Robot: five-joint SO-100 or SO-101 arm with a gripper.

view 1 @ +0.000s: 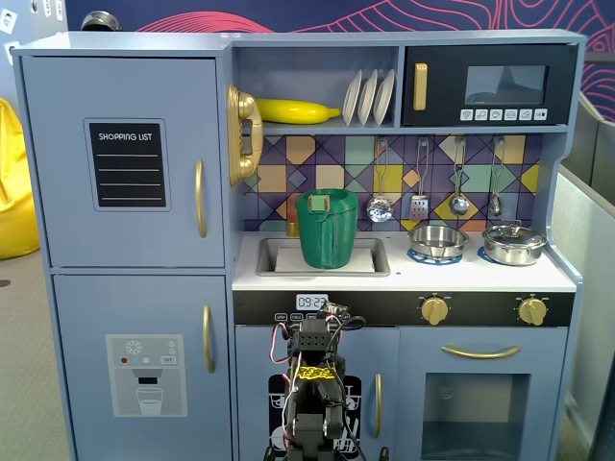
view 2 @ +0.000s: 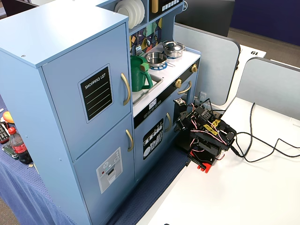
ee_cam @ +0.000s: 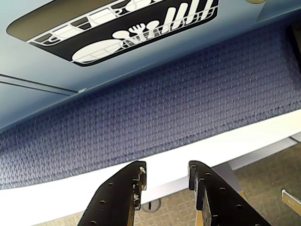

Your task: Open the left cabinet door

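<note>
Step in hand, as judged: the start, before any reach. The arm (view 2: 206, 136) sits folded low in front of the toy kitchen, and the left cabinet door (view 1: 123, 161) is shut, flush with its frame in both fixed views.

Location: the door fills the upper left of the unit, at about 10 o'clock from the arm in a fixed view. It carries the black SHOPPING LIST panel (view 1: 128, 164). Its vertical gold bar handle (view 1: 200, 198) runs along the door's 3 o'clock edge.

Gripper (ee_cam: 165, 176): in the wrist view the two black fingers (ee_cam: 123, 190) stand apart with a clear gap, holding nothing. They point down at the blue mat and white table edge, with the dish-rack door (ee_cam: 117, 28) at 12 o'clock.

Next move, as judged: raise the arm, swing toward 10 o'clock, bring the parted fingers around the handle, close, then pull outward on the hinge arc.

Counts:
- arm: one
- gold handles on the two left doors: two
- white plates (view 1: 369, 97) on the shelf: three
- hanging utensils (view 1: 437, 187): four
- gold knobs (view 1: 434, 309): two
- green pitcher (view 1: 327, 229): one
</note>
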